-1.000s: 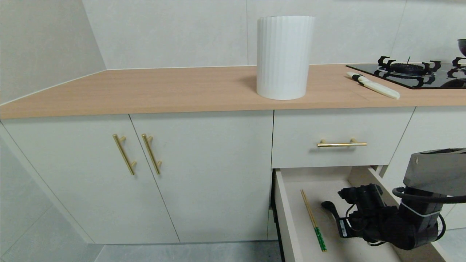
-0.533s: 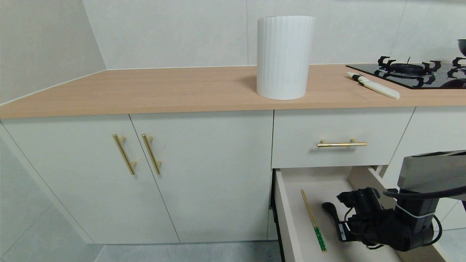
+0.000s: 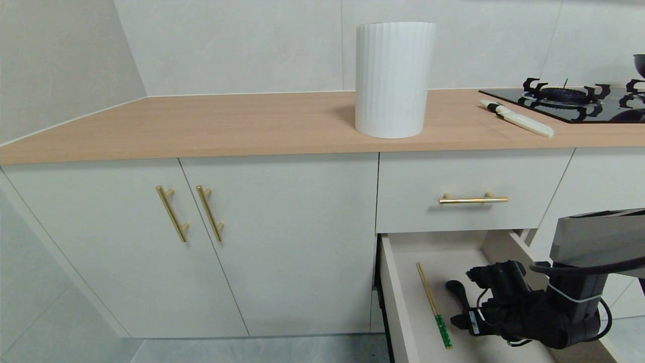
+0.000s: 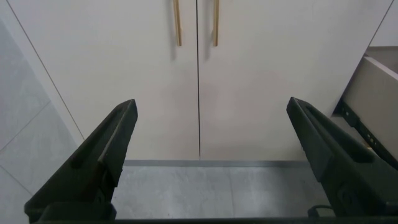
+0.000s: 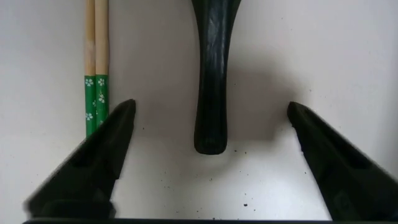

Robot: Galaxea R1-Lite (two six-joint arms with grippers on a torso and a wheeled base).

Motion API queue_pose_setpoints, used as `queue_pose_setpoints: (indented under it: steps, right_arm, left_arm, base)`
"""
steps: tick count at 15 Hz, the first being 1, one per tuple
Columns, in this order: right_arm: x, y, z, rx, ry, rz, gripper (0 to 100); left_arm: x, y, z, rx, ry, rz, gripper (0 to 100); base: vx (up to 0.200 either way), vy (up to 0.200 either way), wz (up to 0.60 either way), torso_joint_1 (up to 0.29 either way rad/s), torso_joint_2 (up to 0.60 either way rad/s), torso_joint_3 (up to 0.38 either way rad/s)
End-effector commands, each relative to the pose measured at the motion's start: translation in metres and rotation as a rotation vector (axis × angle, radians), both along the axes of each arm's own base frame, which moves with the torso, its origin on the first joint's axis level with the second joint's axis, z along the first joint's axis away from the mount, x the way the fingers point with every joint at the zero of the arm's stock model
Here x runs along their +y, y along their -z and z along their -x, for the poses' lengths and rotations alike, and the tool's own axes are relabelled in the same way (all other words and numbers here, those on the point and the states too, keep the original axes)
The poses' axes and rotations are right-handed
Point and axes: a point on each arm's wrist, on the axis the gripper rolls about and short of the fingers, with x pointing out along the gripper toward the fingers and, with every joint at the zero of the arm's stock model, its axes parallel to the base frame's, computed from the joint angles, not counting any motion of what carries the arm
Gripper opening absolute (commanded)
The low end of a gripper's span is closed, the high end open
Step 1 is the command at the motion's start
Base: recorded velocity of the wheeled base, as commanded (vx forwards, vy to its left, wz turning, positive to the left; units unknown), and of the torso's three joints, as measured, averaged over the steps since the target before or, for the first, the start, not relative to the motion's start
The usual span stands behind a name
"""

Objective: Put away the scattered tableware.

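My right gripper (image 5: 208, 168) sits open over the spoon (image 5: 210, 74) in the drawer (image 3: 396, 302); the knife (image 3: 518, 119) on the surface (image 3: 227, 123) looks light, stiff and slick, so I'd pinch its handle.

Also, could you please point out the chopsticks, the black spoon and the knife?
chopsticks (image 3: 432, 304): head view, middle of the shafts.
black spoon (image 5: 210, 93): right wrist view, on its handle.
knife (image 3: 526, 124): head view, on the pale blade.

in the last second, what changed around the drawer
The right tool sank slightly over the drawer, open and gripping nothing. The spoon, chopsticks, knife and white container stayed put.
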Motion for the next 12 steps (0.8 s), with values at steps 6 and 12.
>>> queue_pose_setpoints:
  steps: [6,12]
  right_arm:
    - [-0.009,-0.099,0.038,-0.181,-0.003,-0.044,100]
    - [-0.020,-0.184,0.113,-0.210,-0.050,-0.079,100]
  left_arm:
    - [0.000,0.000,0.000,0.002,-0.001,-0.001,100]
    - [0.000,0.000,0.000,0.002,0.001,-0.001,100]
  base:
    - [0.000,0.000,0.00,0.000,0.00,0.000]
    - [0.000,0.000,0.00,0.000,0.00,0.000]
